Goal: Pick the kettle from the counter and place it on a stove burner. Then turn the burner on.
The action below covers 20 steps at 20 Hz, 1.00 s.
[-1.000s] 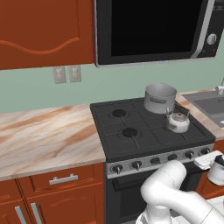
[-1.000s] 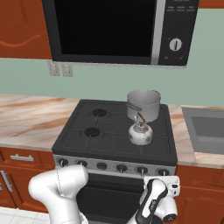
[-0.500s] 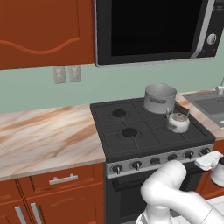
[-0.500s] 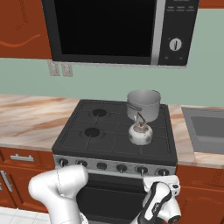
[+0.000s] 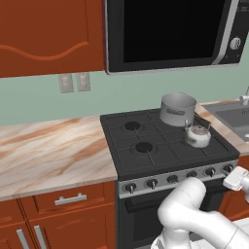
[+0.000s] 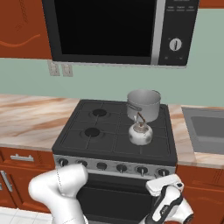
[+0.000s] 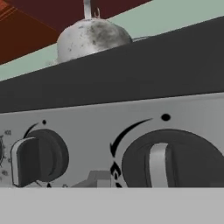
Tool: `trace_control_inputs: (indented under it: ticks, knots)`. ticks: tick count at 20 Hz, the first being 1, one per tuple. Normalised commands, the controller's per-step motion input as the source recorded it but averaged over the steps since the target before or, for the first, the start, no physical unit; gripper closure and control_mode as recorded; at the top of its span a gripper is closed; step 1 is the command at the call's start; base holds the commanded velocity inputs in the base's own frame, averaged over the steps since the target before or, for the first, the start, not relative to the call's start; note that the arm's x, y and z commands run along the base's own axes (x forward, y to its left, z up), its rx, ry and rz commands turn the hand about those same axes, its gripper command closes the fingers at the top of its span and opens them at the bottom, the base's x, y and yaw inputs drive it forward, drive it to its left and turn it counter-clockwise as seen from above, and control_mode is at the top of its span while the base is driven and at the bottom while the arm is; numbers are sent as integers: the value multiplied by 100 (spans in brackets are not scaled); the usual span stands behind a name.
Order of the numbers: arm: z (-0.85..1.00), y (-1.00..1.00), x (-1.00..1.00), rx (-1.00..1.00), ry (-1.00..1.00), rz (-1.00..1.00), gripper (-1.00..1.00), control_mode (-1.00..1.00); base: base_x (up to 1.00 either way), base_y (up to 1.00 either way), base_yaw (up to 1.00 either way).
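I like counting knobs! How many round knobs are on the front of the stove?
6, in one row along the front panel: the leftmost knob at one end, the rightmost knob at the other, the rest between.

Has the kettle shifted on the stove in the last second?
No. In the right base view the kettle still sits just in front of the steel pot, on the same right-hand grate as before.

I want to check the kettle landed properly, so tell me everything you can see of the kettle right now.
The kettle is small, squat and rounded, with a shiny silver-white body and a thin dark arched handle standing up over it. It sits upright on the black stove, on the front right grate, just in front of the larger grey pot. Whether the two touch is unclear. Nothing grips it. From the hand view its domed body rises above the stove's front edge, over the knobs.
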Motion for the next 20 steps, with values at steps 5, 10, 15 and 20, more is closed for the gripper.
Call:
trace_control_inputs:
  ticks: [5,10,15,20]
  knots:
    - [-31,-3,0,-3,-8,92,100,-100,0,0,0]
    - [-7,-5,0,-1,0,22,100,-100,0,0,0]
    - [0,0,0,0,0,0,100,-100,0,0,0]
    - [0,0,0,0,-1,2,100,-100,0,0,0]
